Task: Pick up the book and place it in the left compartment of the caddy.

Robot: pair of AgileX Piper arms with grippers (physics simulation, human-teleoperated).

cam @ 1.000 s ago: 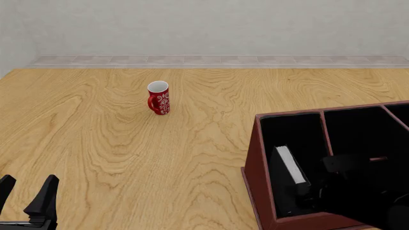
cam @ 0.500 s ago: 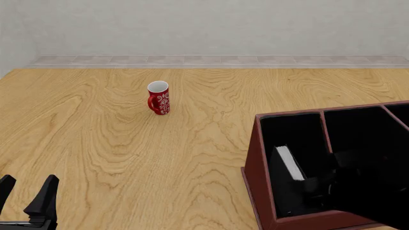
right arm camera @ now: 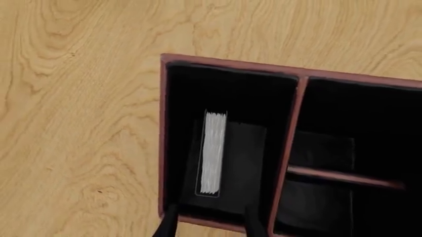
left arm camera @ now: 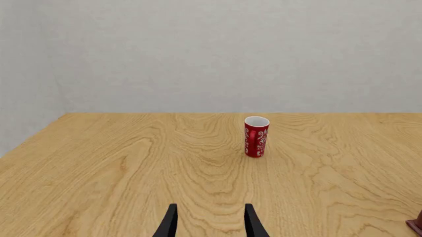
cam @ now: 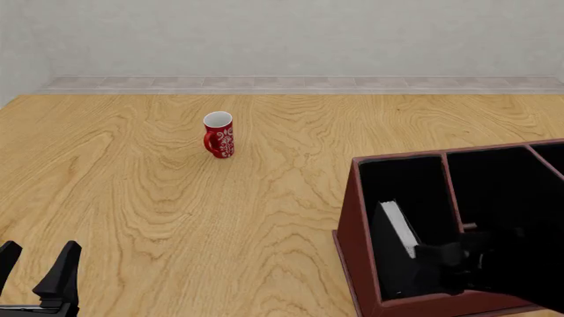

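The book (cam: 398, 226) stands on edge inside the left compartment (cam: 403, 177) of the dark red-brown caddy (cam: 352, 221), white page edges up. In the right wrist view the book (right arm camera: 214, 150) sits in the same long black section (right arm camera: 228, 94), with the caddy's wall (right arm camera: 162, 148) beside it. My right gripper (right arm camera: 209, 228) is open and empty above the compartment's near end, clear of the book; in the front view it (cam: 440, 256) is a dark shape over the caddy. My left gripper (cam: 35, 272) is open and empty low at the near left, and it also shows in the left wrist view (left arm camera: 209, 228).
A red patterned mug (cam: 218, 134) stands upright on the wooden table (cam: 176, 198), far left of the caddy, and ahead of the left gripper in the left wrist view (left arm camera: 256, 136). The caddy's right sections (right arm camera: 343, 163) are split by a crossbar. A corner of the caddy (left arm camera: 417, 226) shows.
My right arm has shifted slightly above the caddy. The book stays standing in the left compartment. The left arm has not moved.
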